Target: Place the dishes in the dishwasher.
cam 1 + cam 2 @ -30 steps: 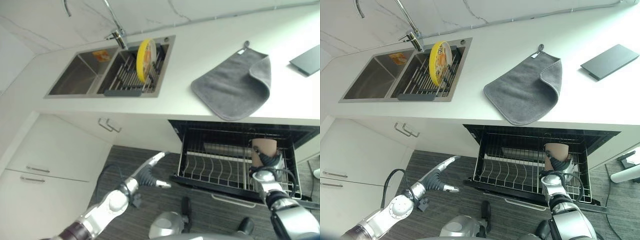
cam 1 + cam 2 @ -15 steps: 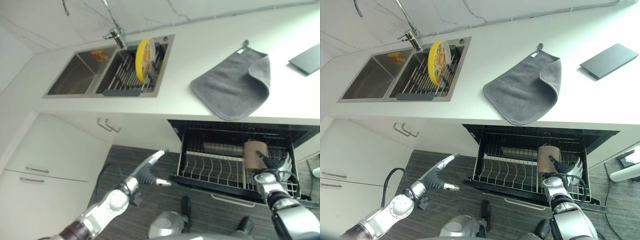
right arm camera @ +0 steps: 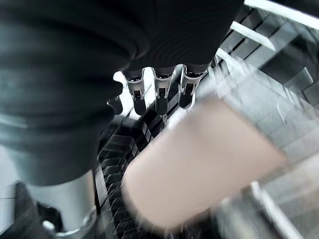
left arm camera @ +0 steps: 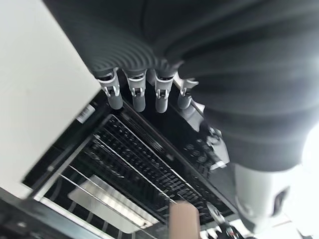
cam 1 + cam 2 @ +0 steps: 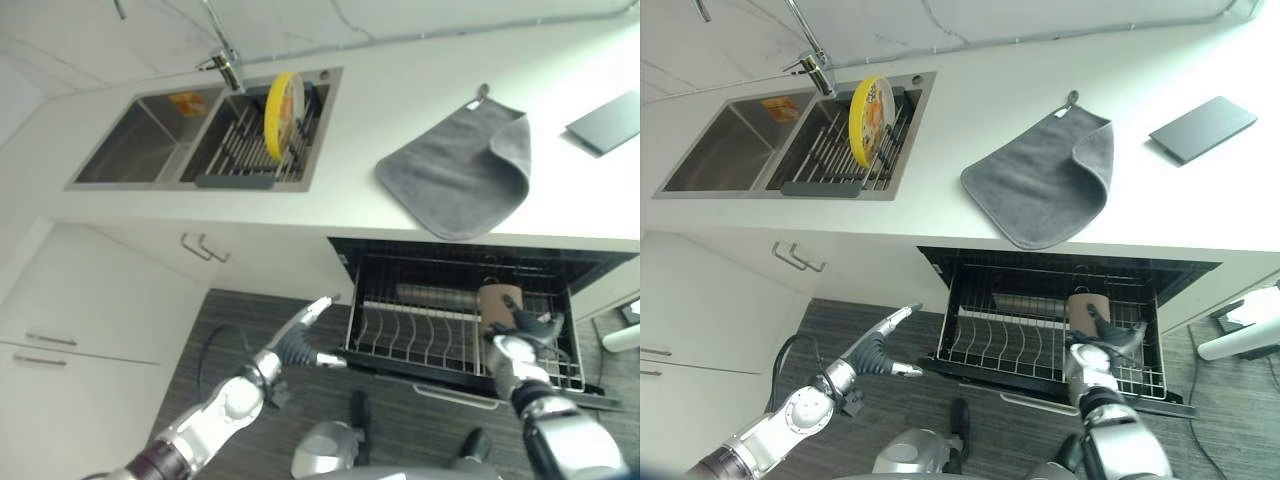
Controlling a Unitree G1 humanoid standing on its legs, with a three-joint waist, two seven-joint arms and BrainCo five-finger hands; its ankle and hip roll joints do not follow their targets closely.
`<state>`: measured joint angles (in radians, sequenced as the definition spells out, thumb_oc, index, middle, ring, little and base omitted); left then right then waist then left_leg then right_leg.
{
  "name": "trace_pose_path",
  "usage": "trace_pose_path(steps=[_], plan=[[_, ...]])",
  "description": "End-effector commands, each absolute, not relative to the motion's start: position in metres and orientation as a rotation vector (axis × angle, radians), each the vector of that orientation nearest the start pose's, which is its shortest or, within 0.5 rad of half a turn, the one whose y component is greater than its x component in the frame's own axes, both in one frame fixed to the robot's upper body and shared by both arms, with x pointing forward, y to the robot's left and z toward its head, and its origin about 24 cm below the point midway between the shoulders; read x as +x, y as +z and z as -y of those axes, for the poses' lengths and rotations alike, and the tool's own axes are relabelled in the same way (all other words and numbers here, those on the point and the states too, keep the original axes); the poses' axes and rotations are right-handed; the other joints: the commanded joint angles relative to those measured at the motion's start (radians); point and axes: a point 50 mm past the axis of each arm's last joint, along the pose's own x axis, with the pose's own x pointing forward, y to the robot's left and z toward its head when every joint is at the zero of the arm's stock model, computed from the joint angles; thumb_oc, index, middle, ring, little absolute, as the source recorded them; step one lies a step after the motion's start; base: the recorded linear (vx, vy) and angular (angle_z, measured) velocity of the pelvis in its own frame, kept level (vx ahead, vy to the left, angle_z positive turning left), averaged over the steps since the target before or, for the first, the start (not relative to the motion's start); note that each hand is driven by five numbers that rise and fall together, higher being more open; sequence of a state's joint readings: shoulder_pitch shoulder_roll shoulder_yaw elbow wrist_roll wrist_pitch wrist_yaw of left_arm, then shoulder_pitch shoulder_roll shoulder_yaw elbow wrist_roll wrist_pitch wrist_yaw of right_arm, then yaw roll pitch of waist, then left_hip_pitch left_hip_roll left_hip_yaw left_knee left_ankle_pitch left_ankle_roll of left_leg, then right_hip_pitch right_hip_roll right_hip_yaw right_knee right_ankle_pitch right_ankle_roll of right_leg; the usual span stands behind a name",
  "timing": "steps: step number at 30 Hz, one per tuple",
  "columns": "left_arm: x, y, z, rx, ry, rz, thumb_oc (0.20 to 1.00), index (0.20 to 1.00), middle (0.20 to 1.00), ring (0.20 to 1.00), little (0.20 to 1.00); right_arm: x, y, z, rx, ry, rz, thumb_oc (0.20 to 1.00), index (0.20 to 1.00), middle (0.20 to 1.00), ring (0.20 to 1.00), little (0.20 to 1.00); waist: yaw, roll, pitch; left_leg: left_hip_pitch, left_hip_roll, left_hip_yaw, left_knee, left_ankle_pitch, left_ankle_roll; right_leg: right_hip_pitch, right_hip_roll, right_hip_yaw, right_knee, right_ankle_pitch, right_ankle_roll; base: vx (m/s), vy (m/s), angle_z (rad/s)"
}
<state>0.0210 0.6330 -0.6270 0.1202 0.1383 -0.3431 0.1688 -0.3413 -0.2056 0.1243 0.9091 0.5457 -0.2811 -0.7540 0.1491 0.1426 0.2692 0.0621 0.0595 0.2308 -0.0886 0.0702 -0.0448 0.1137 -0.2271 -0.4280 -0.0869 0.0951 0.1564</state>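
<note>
Dishwasher rack (image 5: 1040, 345) stands pulled out below the bench (image 5: 1200, 215), with a tan cup (image 5: 1082, 310) upright at its 3 o'clock end. Right hand (image 5: 1110, 340) sits just beside the cup, fingers loose and holding nothing. Left hand (image 5: 885, 350) hovers at 9 o'clock, fingers straight, over open floor. Farther off, a grey cloth (image 5: 1045, 185) overhangs the bench edge; a yellow plate (image 5: 868, 120) stands in the sink (image 5: 700, 165). No print is readable.
</note>
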Motion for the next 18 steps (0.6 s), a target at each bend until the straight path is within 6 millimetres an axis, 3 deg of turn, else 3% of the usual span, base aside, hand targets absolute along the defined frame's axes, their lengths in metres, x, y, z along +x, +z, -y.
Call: trace_pose_path(steps=[1, 5, 10, 14, 18], plan=[[0.201, 0.002, -0.148, 0.695, -0.547, 0.1, 1.0, 1.0, 1.0, 1.0, 1.0, 0.277, -0.028, 0.231, 0.113, -0.835, -0.268, 1.0, 1.0, 1.0, 1.0, 1.0, 0.001, -0.021, -0.038, 0.005, 0.004, 0.057, 0.051, -0.081, 0.001, -0.061, -0.031, 0.039, 0.151, -0.094, 0.002, -0.06, -0.033, -0.19], [0.201, -0.012, -0.156, 0.678, -0.48, 0.04, 1.0, 1.0, 1.0, 1.0, 1.0, 0.27, -0.024, 0.215, 0.137, -0.715, -0.229, 1.0, 1.0, 1.0, 1.0, 1.0, -0.024, -0.055, -0.073, 0.033, 0.028, 0.092, 0.057, -0.083, -0.005, -0.033, -0.019, 0.036, 0.132, -0.092, -0.002, -0.05, -0.026, -0.23], [0.203, -0.018, -0.16, 0.663, -0.451, 0.005, 1.0, 1.0, 1.0, 1.0, 1.0, 0.269, -0.018, 0.216, 0.161, -0.691, -0.199, 1.0, 1.0, 1.0, 1.0, 1.0, -0.035, -0.076, -0.09, 0.049, 0.037, 0.095, 0.061, -0.088, -0.007, -0.017, -0.008, 0.042, 0.121, -0.092, -0.007, -0.02, -0.034, -0.19], [0.209, -0.022, -0.163, 0.65, -0.422, -0.033, 1.0, 1.0, 1.0, 1.0, 1.0, 0.269, -0.005, 0.22, 0.221, -0.651, -0.147, 1.0, 1.0, 1.0, 1.0, 1.0, -0.052, -0.104, -0.11, 0.075, 0.044, 0.095, 0.064, -0.096, -0.007, 0.007, 0.009, 0.059, 0.104, -0.093, -0.014, 0.0, -0.031, -0.14], [0.212, -0.025, -0.17, 0.647, -0.4, -0.064, 1.0, 1.0, 1.0, 1.0, 1.0, 0.273, 0.017, 0.212, 0.302, -0.481, -0.048, 1.0, 1.0, 1.0, 1.0, 1.0, -0.075, -0.119, -0.12, 0.09, 0.049, 0.1, 0.067, -0.1, -0.007, 0.016, 0.02, 0.078, 0.097, -0.095, -0.02, 0.01, -0.006, -0.05]])
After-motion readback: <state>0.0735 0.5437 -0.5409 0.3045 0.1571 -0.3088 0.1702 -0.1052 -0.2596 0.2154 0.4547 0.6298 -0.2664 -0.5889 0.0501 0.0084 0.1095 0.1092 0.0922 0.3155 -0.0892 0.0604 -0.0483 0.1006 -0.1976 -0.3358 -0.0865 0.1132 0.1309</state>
